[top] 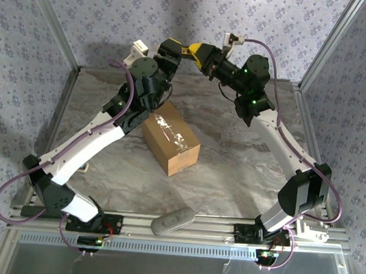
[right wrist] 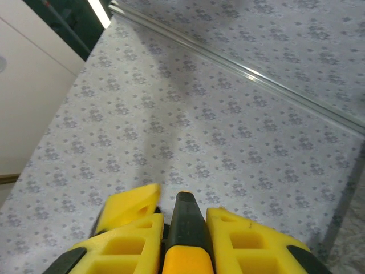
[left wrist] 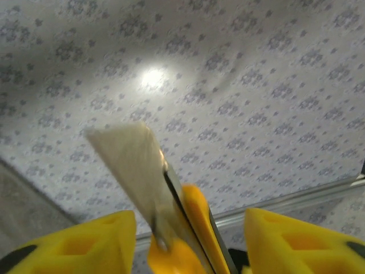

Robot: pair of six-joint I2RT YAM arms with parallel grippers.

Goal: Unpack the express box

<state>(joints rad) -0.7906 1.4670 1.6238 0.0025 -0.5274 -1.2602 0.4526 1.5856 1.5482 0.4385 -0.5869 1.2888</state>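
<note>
One express box lay on the bench, about in the middle and turned at an angle to the edges. Its top was closed, and one strip of shiny tape ran along the seam. One flat grey object lay at the near edge of the bench, well apart from the box.

The two tools were raised above the far part of the bench, apart from the box. They stood tip to tip, with one utility knife between them. The right tool was closed on the handle of the knife: its two yellow fingers pressed against the black and orange handle from both sides. The left tool stood partly open. Its two yellow fingers were on either side of the knife, and a small gap showed on each side, so they did not grip it. The one blade was pushed out of the handle and pointed towards the patterned wall
</note>
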